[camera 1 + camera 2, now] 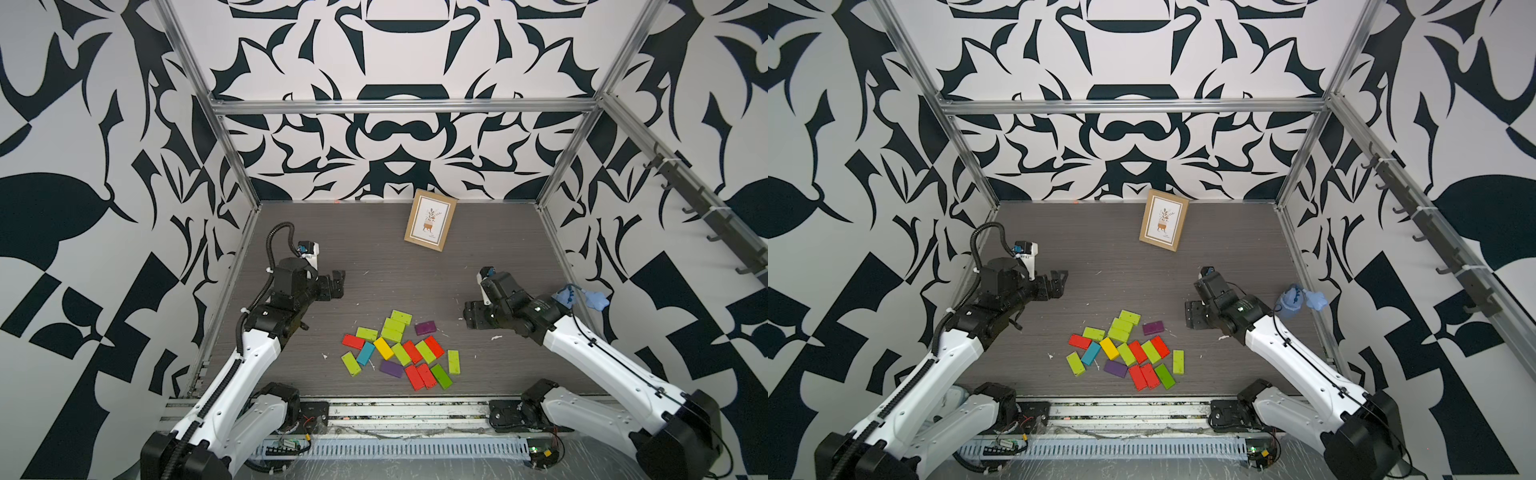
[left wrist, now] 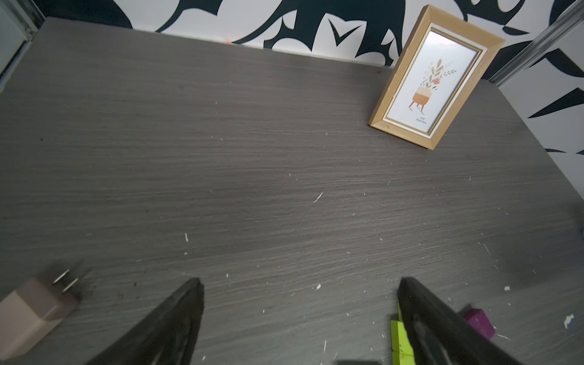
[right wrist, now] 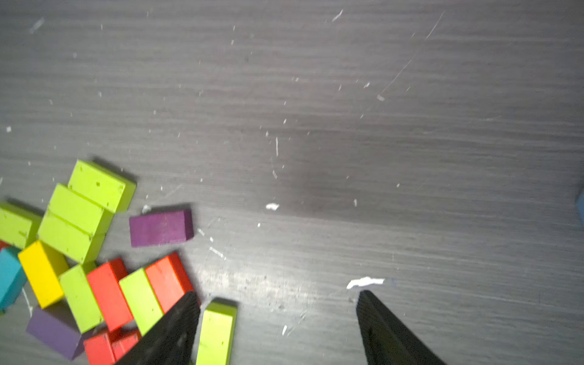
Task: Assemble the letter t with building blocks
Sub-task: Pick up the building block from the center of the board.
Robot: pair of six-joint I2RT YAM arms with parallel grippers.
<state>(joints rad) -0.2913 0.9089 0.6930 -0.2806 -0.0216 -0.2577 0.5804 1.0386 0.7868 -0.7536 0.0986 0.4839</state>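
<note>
My building blocks (image 1: 399,351) lie in a loose heap on the table (image 1: 374,257), between both arms; right gripper (image 3: 278,294) hangs near the heap's edge, jaws apart, gripping nothing; left gripper (image 2: 300,281) is spread wide, empty, heap off to one side.

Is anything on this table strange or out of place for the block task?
Yes. A beige plug adapter lies on the table in the left wrist view, foreign to the building blocks, which form a loose jumble. White scraps litter the table, and the picture frame stands askew at the back.
</note>
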